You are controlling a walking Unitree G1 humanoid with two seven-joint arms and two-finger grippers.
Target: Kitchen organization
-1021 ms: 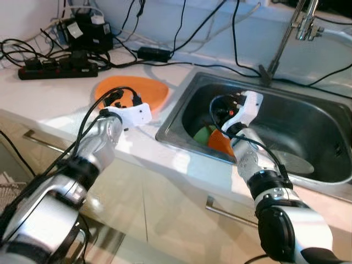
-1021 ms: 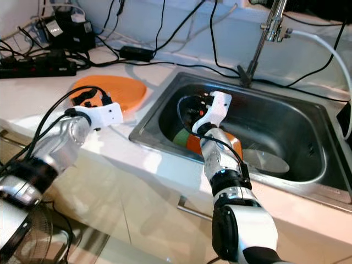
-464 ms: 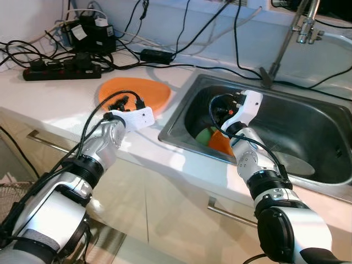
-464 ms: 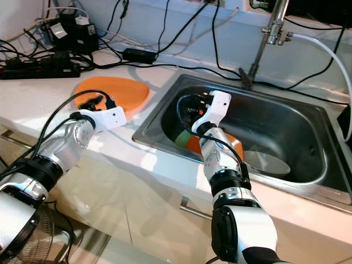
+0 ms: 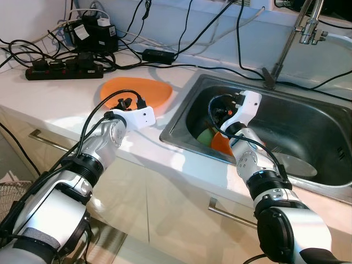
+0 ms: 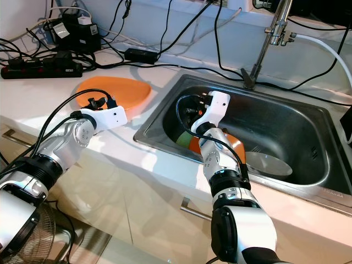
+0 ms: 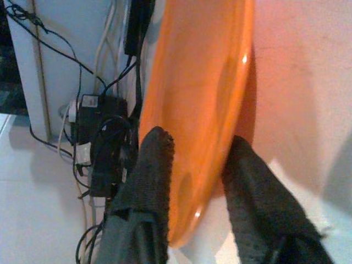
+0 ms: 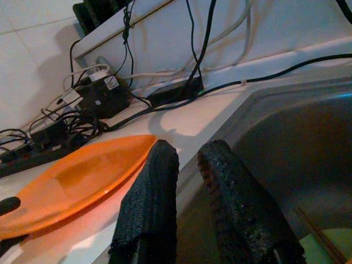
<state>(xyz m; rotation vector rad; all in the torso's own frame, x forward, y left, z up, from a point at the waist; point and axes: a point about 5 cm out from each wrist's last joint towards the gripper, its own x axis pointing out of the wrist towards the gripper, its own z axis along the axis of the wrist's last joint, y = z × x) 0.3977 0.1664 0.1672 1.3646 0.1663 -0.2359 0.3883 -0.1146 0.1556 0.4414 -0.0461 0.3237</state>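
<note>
My left gripper [image 7: 192, 165] straddles the near rim of the orange plate [image 5: 140, 92] on the counter [image 5: 49, 104], fingers parted and not yet clamped. It looks stiff, light and glossy, so I'd pinch the rim firmly. My right gripper [image 8: 190, 165] hangs over the sink [image 6: 286, 124], fingers slightly apart, empty.

The left gripper [image 7: 192, 165] is almost where it was over the counter a second ago, and its fingers [image 7: 151, 165] straddle the near rim of the orange plate [image 5: 137, 91]. The right gripper [image 8: 187, 165] sits at about the same height in the sink [image 5: 181, 110]. The whole scene lies almost unchanged in the head views, so the camera has hardly tilted.
</note>
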